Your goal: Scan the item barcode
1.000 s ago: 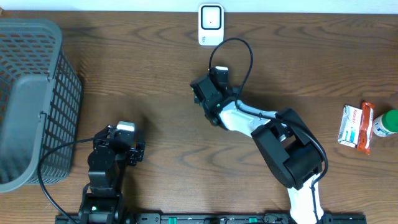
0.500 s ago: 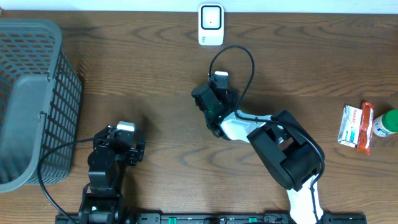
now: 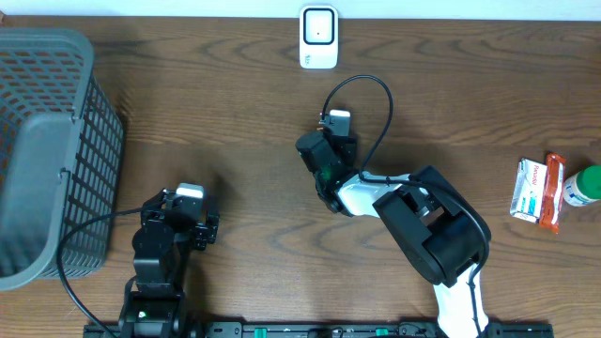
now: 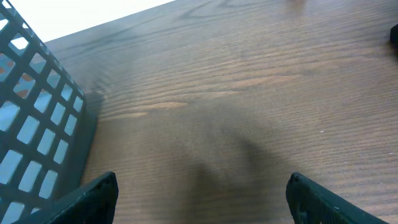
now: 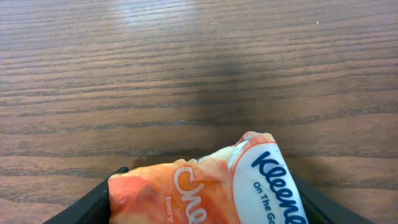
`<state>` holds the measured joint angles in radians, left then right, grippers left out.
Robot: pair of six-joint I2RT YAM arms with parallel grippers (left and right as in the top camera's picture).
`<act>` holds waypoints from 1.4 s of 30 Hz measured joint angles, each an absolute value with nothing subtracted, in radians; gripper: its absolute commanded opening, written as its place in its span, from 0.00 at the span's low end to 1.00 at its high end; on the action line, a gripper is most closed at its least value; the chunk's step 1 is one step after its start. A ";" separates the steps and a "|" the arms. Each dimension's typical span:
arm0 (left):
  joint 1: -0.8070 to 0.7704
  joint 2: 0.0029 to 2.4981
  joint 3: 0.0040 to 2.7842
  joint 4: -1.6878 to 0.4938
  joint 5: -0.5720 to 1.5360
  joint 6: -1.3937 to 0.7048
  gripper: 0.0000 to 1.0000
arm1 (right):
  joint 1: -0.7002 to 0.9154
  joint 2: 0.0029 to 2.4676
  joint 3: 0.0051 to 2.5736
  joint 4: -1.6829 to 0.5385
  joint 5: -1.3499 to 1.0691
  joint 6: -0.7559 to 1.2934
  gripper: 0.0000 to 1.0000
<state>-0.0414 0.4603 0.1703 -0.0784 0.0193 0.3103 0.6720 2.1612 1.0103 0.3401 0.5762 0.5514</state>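
**Tissue pack (image 5: 186, 186) gripped by right end effector (image 3: 326, 160)**

The orange Kleenex tissue pack was seen squeezed between the two fingers of the right end effector, which was partly closed on it just above the wooden surface (image 3: 216, 103), around its middle. The white scanner (image 3: 318, 38) was set at the far edge, well apart from the pack. The left end effector (image 4: 202, 199) was held wide and empty, near the dark basket (image 3: 56, 141) at the left.

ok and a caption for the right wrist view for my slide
Right wrist view: orange Kleenex pack between the fingers of the right gripper, wood table beyond.
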 measured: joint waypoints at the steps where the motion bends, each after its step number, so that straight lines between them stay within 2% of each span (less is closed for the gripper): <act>1: -0.041 0.460 0.170 -0.078 0.020 0.310 0.87 | 0.672 2.161 1.010 0.340 0.575 0.551 0.64; 6: -0.041 0.460 0.170 -0.078 0.020 0.310 0.87 | 0.666 2.161 1.035 0.297 0.548 0.548 0.52; 8: -0.041 0.460 0.170 -0.078 0.019 0.310 0.87 | 0.653 2.160 1.090 0.195 0.506 0.543 0.41; 10: -0.041 0.460 0.170 -0.078 0.020 0.310 0.87 | 0.635 2.154 1.168 0.041 0.437 0.534 0.40; 11: -0.041 0.460 0.170 -0.078 0.020 0.310 0.87 | 0.625 2.153 1.217 -0.051 0.395 0.524 0.40; 14: -0.041 0.460 0.170 -0.078 0.020 0.310 0.87 | 0.603 2.148 1.370 -0.432 0.250 0.481 0.54; 17: -0.041 0.460 0.170 -0.079 0.020 0.310 0.87 | 0.604 2.144 1.474 -0.821 0.068 0.418 0.56; 20: -0.041 0.460 0.170 -0.079 0.020 0.311 0.87 | 0.610 2.196 1.562 -1.115 -0.064 0.356 0.52; 26: -0.041 0.460 0.170 -0.078 0.020 0.310 0.87 | 0.614 2.282 1.686 -1.295 -0.136 0.329 0.56; 27: -0.041 0.460 0.170 -0.078 0.019 0.310 0.87 | 0.614 2.291 1.702 -1.307 -0.142 0.328 0.62; 28: -0.041 0.460 0.170 -0.078 0.020 0.310 0.87 | 0.614 2.296 1.708 -1.312 -0.144 0.328 0.86; 29: -0.041 0.460 0.170 -0.078 0.020 0.310 0.87 | 0.614 2.299 1.715 -1.315 -0.152 0.326 0.99; 42: -0.041 0.460 0.170 -0.078 0.020 0.310 0.87 | 0.624 2.297 1.744 -1.264 -0.196 0.336 0.99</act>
<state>-0.0414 0.4603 0.1703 -0.0784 0.0196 0.3103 0.6243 2.2971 1.7443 -1.2640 -0.1955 0.3363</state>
